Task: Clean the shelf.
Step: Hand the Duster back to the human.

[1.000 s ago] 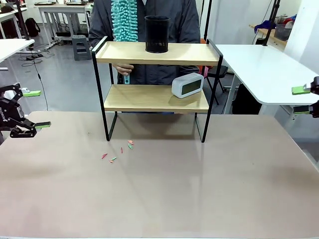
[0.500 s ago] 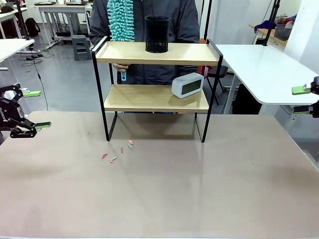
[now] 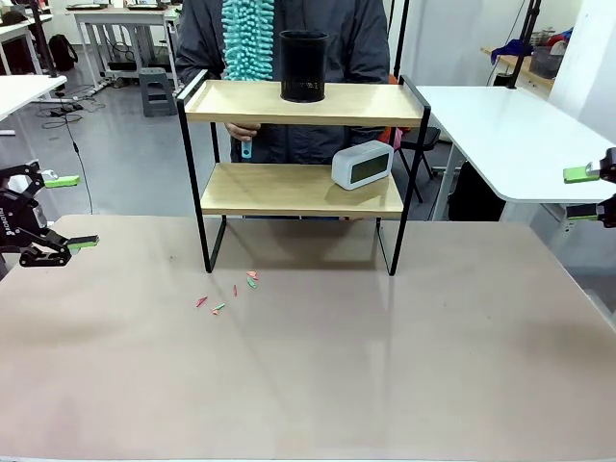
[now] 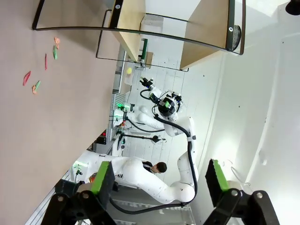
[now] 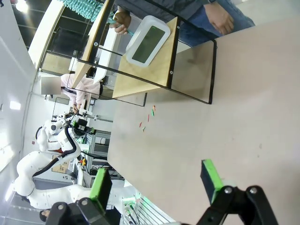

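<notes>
Both our left gripper (image 3: 60,210) and right gripper (image 3: 589,192) hang wide open and empty, well apart from the shelf (image 3: 298,189), so we clear the cup (image 3: 304,65) first.

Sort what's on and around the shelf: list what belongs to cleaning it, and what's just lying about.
Belongs to the job:
shelf
teal duster in the person's hand
black cup on the top board
white clock on the lower board

Just lying about:
coloured scraps on the table
</notes>
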Controlling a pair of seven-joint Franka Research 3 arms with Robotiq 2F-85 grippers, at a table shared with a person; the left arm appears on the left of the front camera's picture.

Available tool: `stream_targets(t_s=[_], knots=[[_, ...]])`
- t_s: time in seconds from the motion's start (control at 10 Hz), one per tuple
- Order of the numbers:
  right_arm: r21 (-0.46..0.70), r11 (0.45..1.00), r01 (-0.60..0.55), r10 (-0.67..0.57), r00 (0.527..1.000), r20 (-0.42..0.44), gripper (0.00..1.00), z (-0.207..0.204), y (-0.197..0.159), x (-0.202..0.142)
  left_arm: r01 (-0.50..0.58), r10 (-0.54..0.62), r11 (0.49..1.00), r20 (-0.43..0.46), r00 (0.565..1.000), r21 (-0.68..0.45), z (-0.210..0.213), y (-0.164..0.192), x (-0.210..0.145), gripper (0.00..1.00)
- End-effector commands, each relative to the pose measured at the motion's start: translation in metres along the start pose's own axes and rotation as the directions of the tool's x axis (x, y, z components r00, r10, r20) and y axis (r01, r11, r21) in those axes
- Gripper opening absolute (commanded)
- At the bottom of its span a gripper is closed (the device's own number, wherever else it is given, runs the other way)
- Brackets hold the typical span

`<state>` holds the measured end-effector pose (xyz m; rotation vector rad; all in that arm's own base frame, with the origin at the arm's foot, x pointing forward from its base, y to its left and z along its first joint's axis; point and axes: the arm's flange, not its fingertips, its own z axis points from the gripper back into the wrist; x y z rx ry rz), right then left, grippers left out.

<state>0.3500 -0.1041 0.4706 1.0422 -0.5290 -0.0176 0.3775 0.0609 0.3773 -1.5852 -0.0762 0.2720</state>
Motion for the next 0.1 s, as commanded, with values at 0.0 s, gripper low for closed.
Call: stream_targets(t_s=[0.0], knots=[[0.001,1.000,-0.021,0.021,1.000,-0.005,1.00,0.0025,-0.0021,-0.0004,-0.008,0.008,1.000,0.005,1.000,0.007,-0.0017,-0.0018,-0.0032,1.00]])
